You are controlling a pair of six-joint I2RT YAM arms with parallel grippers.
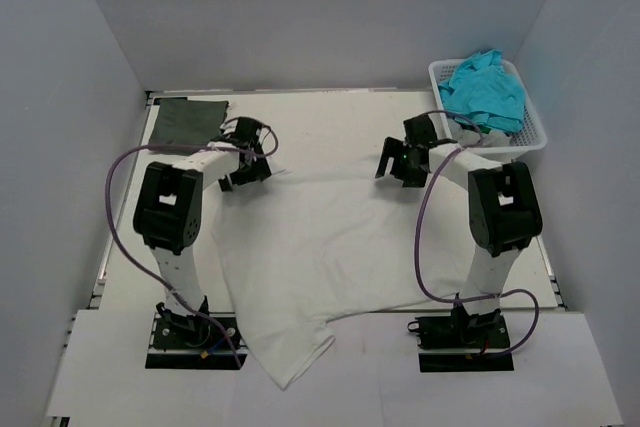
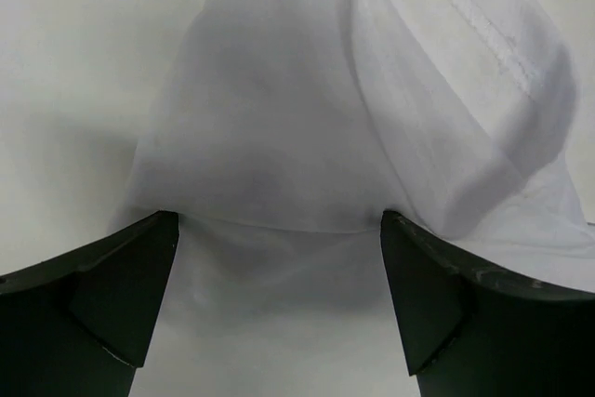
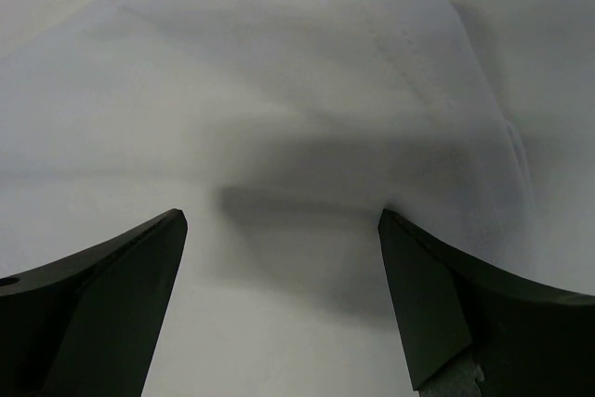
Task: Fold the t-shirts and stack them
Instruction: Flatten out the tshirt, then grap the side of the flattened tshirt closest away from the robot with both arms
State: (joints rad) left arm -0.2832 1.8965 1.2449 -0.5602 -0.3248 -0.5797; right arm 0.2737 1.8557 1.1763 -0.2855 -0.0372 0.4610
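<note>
One surface (image 1: pixel 380 127). One white t-shirt (image 1: pixel 330 242) is spread flat mid-surface between the two arms. Its long axis runs left-right, and a sleeve-like flap points at the near edge by the left base. One white basket (image 1: pixel 530 137) sits at the far right with bunched teal t-shirts (image 1: pixel 487 89) inside; their count can't be told. One dark grey-green t-shirt (image 1: pixel 190 117) lies folded flat at the far left. The left hand (image 1: pixel 248 172) and right hand (image 1: pixel 398 169) are both at the white shirt's far edge, fingers apart, with fabric lying nearly flat beneath them.
</note>
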